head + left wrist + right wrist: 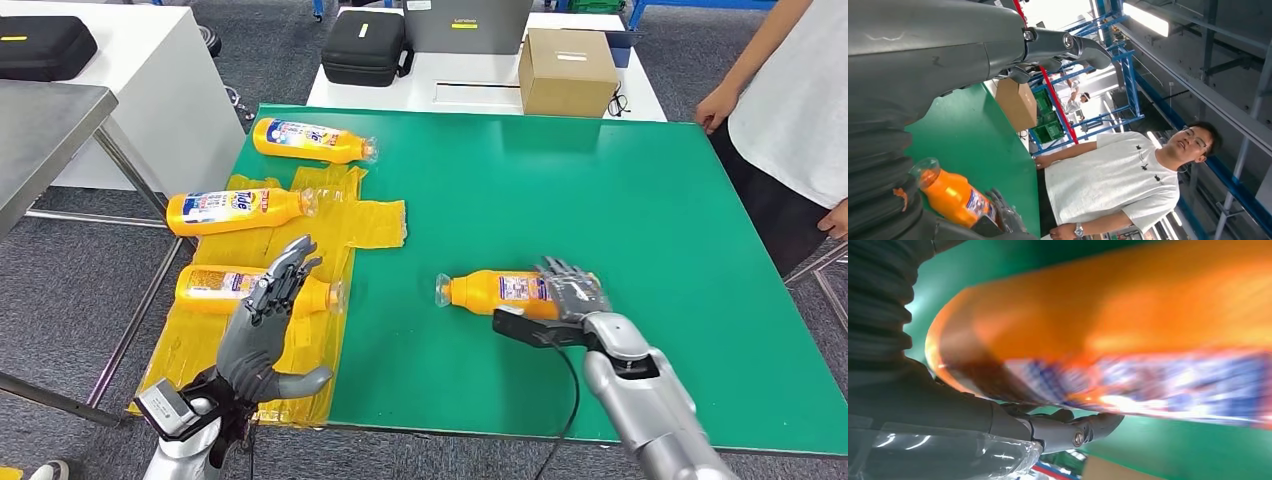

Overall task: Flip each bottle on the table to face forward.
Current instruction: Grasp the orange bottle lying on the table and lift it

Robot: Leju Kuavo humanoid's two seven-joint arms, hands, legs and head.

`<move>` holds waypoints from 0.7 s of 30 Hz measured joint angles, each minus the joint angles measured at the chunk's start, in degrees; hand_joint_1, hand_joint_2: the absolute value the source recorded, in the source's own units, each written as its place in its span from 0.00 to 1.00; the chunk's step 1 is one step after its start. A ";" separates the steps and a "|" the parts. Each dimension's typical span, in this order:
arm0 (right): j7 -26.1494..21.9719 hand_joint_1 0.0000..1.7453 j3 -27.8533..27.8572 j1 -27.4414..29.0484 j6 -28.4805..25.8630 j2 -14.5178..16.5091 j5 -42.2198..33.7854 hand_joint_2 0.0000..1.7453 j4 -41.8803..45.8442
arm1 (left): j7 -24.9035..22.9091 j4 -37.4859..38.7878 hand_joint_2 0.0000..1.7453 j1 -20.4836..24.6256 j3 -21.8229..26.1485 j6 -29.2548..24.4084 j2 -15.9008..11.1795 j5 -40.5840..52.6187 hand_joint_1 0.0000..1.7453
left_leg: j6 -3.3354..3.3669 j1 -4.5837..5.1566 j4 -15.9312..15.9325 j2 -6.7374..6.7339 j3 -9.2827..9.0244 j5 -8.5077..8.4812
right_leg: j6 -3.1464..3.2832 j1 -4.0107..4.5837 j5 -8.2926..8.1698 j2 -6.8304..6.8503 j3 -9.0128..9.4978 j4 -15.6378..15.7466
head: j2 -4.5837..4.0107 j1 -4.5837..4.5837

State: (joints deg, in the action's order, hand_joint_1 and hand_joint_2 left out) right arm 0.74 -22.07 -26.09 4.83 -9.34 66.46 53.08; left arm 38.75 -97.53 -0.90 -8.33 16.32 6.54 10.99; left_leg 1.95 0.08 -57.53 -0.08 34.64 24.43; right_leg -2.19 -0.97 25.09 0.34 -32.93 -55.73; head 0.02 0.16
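Item 1. Three orange detergent bottles lying on their sides along the left edge of the green table (560, 180), on or beside a yellow plastic sheet (370, 215): far bottle (312, 140), middle bottle (238, 211) with a "Tide" label facing up, near bottle (222, 286). All three have caps pointing to the right and printed labels showing; whether these count as the front faces cannot be told.

Item 2. Left hand (265, 325), raised above the near-left table edge in front of the near bottle, fingers spread apart, holding nothing.

Item 3. Fourth orange bottle (500, 291), lying alone on bare green surface near the table's middle front, cap pointing left, label visible on top.

Item 4. Right hand (572, 292), open over the base end of the fourth bottle; the right wrist view shows the bottle close to the hand, but it does not grip this bottle.

Item 5. Cardboard box (566, 70) and black case (364, 47) on the white table beyond. Person in white shirt (790, 100) at the right edge.

Status, judged: fourth bottle on the table, not in hand; remaining three look settled, not confirmed.
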 joint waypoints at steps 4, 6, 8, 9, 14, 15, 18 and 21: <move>-0.25 0.00 0.86 -0.07 0.86 -2.08 -0.57 1.00 -0.23 | 0.00 0.00 1.00 -0.41 -0.32 -0.56 0.00 -0.56 0.00 | 0.01 0.02 0.00 0.00 -0.02 0.01 | 0.00 -0.02 0.00 0.00 0.03 0.02 | 0.00 0.01; -0.39 0.00 1.20 -0.13 1.40 -2.91 -0.95 1.00 -0.30 | 0.00 0.00 1.00 -0.81 -0.58 -0.75 0.00 -0.81 0.00 | 0.01 0.03 -0.01 0.00 -0.04 0.01 | 0.00 -0.02 0.00 0.01 0.05 0.02 | 0.00 0.00; -0.61 0.00 1.36 -0.21 1.83 -3.52 -1.26 1.00 -0.38 | 0.00 0.00 1.00 -1.17 -0.88 -0.82 0.00 -0.93 0.00 | 0.01 0.02 0.00 0.00 -0.05 0.01 | 0.00 -0.02 0.00 0.00 0.06 0.02 | 0.00 0.00; -0.68 0.00 1.40 -0.24 1.96 -3.73 -1.34 1.00 -0.44 | 0.00 0.00 1.00 -1.34 -1.03 -0.83 0.00 -0.95 0.00 | 0.01 0.02 0.00 -0.01 -0.07 0.01 | 0.00 -0.01 0.00 0.00 0.06 0.02 | 0.00 0.00; -0.76 0.00 1.41 -0.68 2.20 -4.00 -1.42 1.00 -1.20 | 0.00 0.00 1.00 -1.95 -1.63 -0.90 0.00 -0.96 0.00 | 0.01 0.00 0.00 -0.01 -0.11 0.01 | 0.00 0.01 0.00 0.00 0.10 0.01 | 0.00 -0.01; -0.77 0.00 1.39 -1.01 2.20 -3.95 -1.40 1.00 -1.68 | 0.00 0.00 1.00 -1.98 -1.68 -0.99 0.00 -0.96 0.00 | 0.01 0.00 0.00 -0.01 -0.13 0.01 | 0.00 0.01 0.00 -0.01 0.11 0.01 | 0.00 -0.01; -1.09 0.00 1.30 -2.36 2.08 -3.68 -1.37 1.00 -3.71 | 0.00 0.00 1.00 -2.05 -1.75 -1.45 0.00 -1.10 0.00 | 0.01 0.00 0.01 -0.02 -0.20 0.01 | 0.00 0.01 -0.01 -0.02 0.17 0.02 | 0.00 0.00; -1.38 0.00 1.27 -3.28 1.93 -3.42 -1.33 1.00 -5.30 | 0.00 0.00 1.00 -2.09 -1.76 -1.73 0.00 -1.33 0.00 | 0.01 0.00 0.01 -0.02 -0.29 0.01 | 0.00 0.00 -0.01 -0.02 0.28 0.02 | 0.00 0.00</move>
State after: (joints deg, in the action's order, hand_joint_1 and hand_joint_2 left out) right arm -0.64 -20.80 -29.36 6.76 -12.76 65.13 47.78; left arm 38.75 -97.53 -2.99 -10.10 14.60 6.54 9.66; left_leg 1.95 0.08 -57.52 -0.09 34.34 24.44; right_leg -2.19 -0.97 25.08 0.32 -32.65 -55.71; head 0.02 0.16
